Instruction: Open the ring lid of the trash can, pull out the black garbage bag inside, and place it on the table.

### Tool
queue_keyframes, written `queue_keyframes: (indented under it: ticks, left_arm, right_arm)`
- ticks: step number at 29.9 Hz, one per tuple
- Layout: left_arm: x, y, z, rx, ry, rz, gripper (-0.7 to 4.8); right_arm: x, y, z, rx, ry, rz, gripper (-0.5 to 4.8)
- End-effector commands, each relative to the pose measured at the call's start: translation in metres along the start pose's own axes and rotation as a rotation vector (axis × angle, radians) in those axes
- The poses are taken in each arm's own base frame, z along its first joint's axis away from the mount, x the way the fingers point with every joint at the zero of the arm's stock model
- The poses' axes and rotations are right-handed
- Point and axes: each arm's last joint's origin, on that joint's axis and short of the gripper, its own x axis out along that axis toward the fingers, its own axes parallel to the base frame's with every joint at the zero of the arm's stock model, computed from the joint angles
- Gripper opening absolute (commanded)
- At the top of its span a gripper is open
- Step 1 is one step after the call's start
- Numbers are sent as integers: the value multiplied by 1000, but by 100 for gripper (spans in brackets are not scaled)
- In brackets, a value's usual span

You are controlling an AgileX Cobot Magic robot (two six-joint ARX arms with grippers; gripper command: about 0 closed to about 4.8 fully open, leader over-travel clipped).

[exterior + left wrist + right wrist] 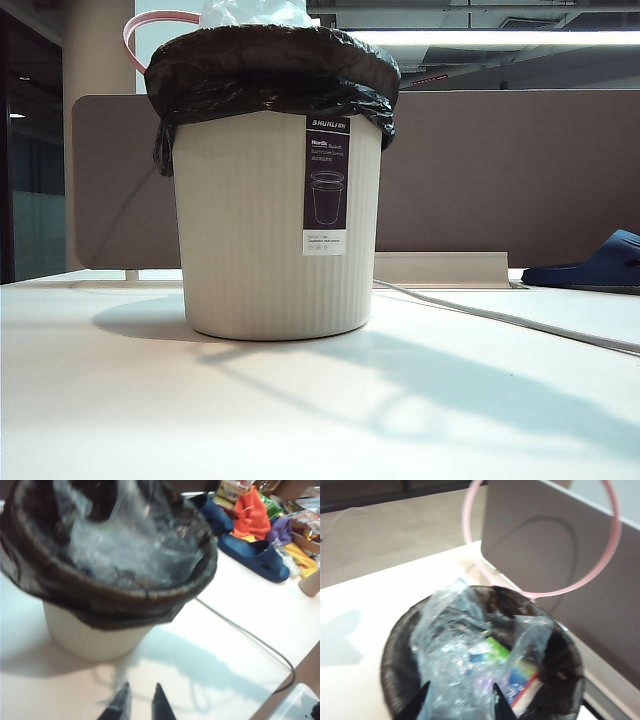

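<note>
The cream ribbed trash can (pixel 250 230) (pixel 85 635) stands on the white table (pixel 100 400). The black garbage bag (pixel 270 70) (pixel 100 605) (pixel 395 650) lines it and is folded over the rim. Crumpled clear plastic (pixel 450 645) and colourful rubbish fill the inside. The pink ring lid (pixel 160 15) (pixel 615 540) stands raised upright at the can's back edge. My left gripper (pixel 140 692) hovers over the table beside the can, its fingers slightly apart with nothing between them. My right gripper (pixel 460 690) hangs open above the clear plastic in the can's mouth. Neither gripper shows in the exterior view.
A dark blue slipper (pixel 590 265) (pixel 255 555) lies on the table to the right. A grey cable (pixel 500 315) (pixel 250 640) runs across the tabletop. The brownish partition panel (pixel 480 170) (pixel 530 535) stands behind. Colourful clutter (pixel 255 510) is piled past the slipper.
</note>
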Motion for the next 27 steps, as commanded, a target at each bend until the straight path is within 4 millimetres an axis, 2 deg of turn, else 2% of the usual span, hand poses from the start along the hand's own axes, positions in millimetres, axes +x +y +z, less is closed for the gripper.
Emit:
queue_keyframes:
  ticks: [1,10,16,20,27]
  left_arm:
    - [5,3,-11,-26,-20,-6,60]
    - [32,24,-41,-99,-23,-35,63]
    - [53,40,-59,-118,-66,-81,63]
    - [64,48,-71,-150,-101,-92,63]
    - [77,59,-87,-208,-196,-115,89]
  right_arm:
    - [-5,3,-1,0,15,63,148]
    - [-8,9,-19,-50,187,151,148]
    - [-8,15,-24,-42,206,258,148]
    - [-3,31,-29,-139,233,345,148]
    - [8,57,-28,-265,249,285,148]
